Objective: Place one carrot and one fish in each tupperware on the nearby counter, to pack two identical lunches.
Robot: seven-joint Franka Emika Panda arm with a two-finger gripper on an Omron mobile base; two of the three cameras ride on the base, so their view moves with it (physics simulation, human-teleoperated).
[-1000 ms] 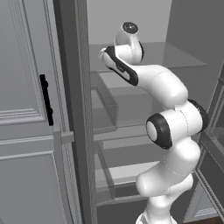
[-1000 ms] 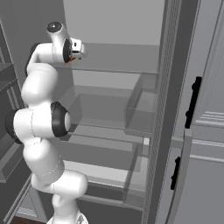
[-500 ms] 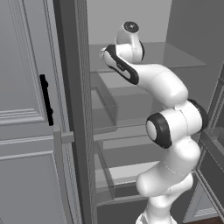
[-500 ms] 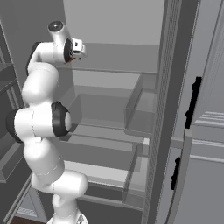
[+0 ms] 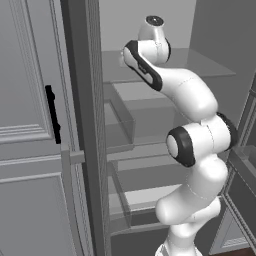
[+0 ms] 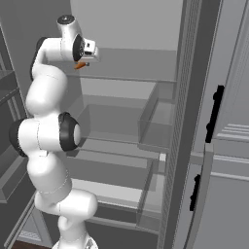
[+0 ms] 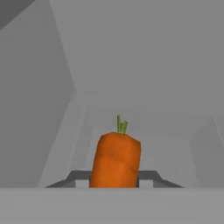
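Observation:
An orange carrot (image 7: 116,159) with a short green top stands upright between my two dark fingertips in the hand view. My gripper (image 7: 114,178) is shut on the carrot, one finger pressed against each side. In the right base view the carrot (image 6: 80,65) is a small orange shape just under the gripper (image 6: 84,61), right above the fridge's upper shelf (image 6: 131,72). The arm reaches up and into the open fridge.
Below the upper shelf (image 5: 200,65) are clear bins (image 6: 156,121) and lower shelves (image 6: 112,168). The fridge's upright frame (image 5: 82,125) stands close beside the arm. Grey panelled doors with black handles (image 5: 52,115) (image 6: 214,114) flank the opening.
The jaws have closed from wide open onto the carrot. The hand has risen a little at the upper shelf.

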